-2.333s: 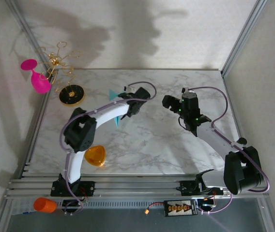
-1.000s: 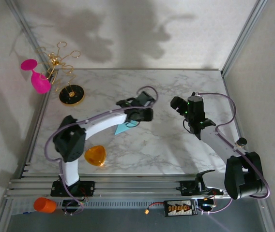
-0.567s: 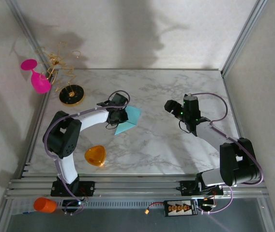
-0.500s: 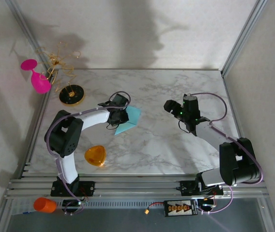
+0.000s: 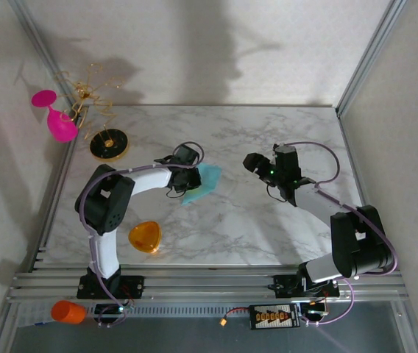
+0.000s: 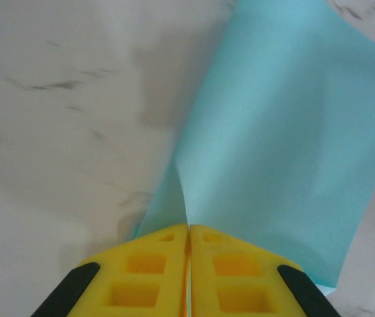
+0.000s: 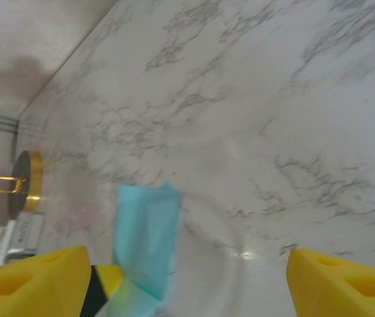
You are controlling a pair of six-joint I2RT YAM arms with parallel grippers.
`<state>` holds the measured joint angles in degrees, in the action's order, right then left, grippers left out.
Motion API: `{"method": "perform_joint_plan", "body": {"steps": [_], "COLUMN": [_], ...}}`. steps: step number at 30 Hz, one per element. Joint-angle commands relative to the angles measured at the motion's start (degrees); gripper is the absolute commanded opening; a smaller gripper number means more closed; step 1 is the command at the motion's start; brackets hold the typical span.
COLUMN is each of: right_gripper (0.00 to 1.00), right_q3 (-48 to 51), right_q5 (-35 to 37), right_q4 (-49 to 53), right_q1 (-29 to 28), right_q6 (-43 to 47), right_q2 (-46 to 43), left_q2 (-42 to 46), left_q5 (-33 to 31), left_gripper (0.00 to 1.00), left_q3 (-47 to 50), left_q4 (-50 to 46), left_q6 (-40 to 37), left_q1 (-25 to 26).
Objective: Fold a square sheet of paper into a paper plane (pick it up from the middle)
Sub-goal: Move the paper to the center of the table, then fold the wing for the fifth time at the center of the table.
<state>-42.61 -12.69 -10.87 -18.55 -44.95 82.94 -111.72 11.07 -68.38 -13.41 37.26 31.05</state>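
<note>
Bench (image 5: 268, 220): marble; the square sheet of paper (image 5: 203, 182) lies left of centre, its long axis running roughly 7 to 1 o'clock.
Nearer arm: the left.
Left fingers (image 6: 154, 264): pressed together, pinching the sheet's edge; the sheet spreads toward 1 o'clock.
Right fingers (image 7: 35, 274): spread and empty; the sheet lies apart at their 9 o'clock seen from above.
Views: the left wrist view shows the pinch, which the top view hides.

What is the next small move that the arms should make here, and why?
Probably the right gripper should ease left toward the free edge of the square sheet of paper. The left gripper is shut on one edge of the sheet, which is bent rather than flat, and the right jaws stand open, apart from the paper; a second grip seems needed to fold it.
</note>
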Motion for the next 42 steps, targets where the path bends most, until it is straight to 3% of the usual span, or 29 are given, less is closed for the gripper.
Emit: {"method": "perform_joint_plan", "body": {"steps": [1,12,29,42], "right_gripper": [0.76,0.58,0.41,0.37], "right_q3": [1.3,4.7,0.4,0.0], "right_q5": [-4.4,-6.2,-10.2,-13.0], "right_q4": [-2.3,-1.7,-2.1,-6.1], "right_q1": [-1.5,-6.5,-9.5,-9.6], "right_q6": [-5.3,-19.9,-20.0,-18.5], "right_q2": [0.9,5.3,14.5,15.8], "left_q2": [-2.6,-4.9,-4.5,-4.1], "left_q5": [4.4,2.7,1.7,1.6], "left_gripper": [0.1,0.08,0.07,0.08], "left_q3": [-1.9,-4.6,-4.2,-4.2], "left_q4": [1.0,0.0,-0.8,-1.0], "left_q6": [-1.6,-1.0,-1.0,-1.0], "left_q1": [3.0,5.4,5.2,5.2]}}
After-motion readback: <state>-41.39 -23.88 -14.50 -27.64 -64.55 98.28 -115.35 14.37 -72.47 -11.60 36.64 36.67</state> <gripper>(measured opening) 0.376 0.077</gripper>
